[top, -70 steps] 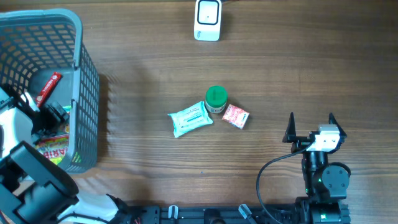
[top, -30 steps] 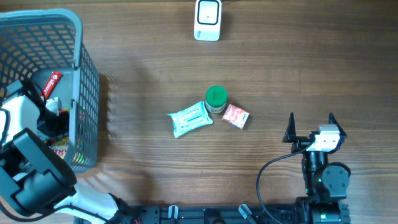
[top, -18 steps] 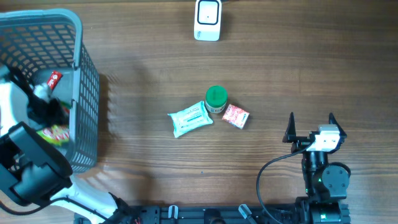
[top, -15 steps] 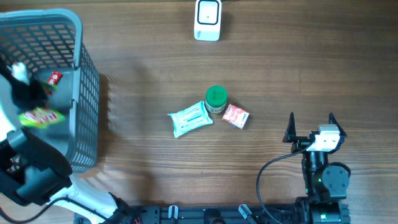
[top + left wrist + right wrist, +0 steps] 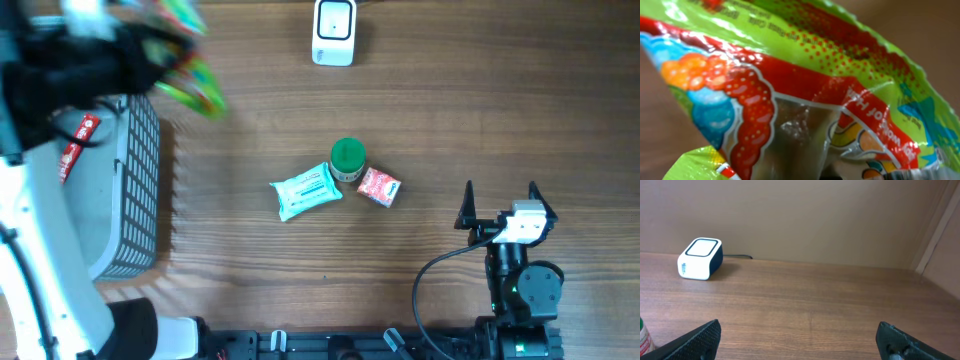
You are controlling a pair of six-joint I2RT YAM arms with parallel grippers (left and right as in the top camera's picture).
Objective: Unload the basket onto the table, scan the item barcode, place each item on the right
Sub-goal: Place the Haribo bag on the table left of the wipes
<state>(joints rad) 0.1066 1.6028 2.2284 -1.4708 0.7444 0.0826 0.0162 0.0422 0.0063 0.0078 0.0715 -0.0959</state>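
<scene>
Brown wood-grain desk (image 5: 450, 110) seen from above. At the far edge, a small white box scanner (image 5: 334, 32). Mid-desk, close together, a teal wipes pack (image 5: 306, 191), a green-lidded jar (image 5: 347, 158) and a red-and-white sachet (image 5: 379, 186). At the left edge, a grey plastic mesh basket (image 5: 140, 200). Over its far corner, blurred, the left end effector (image 5: 150, 50), clamped shut on a shiny green-and-red snack bag (image 5: 190, 75). Hangs raised, well left of the scanner, and fills the left wrist view. Right end effector (image 5: 500, 200) spread wide and empty, at the near right.
</scene>
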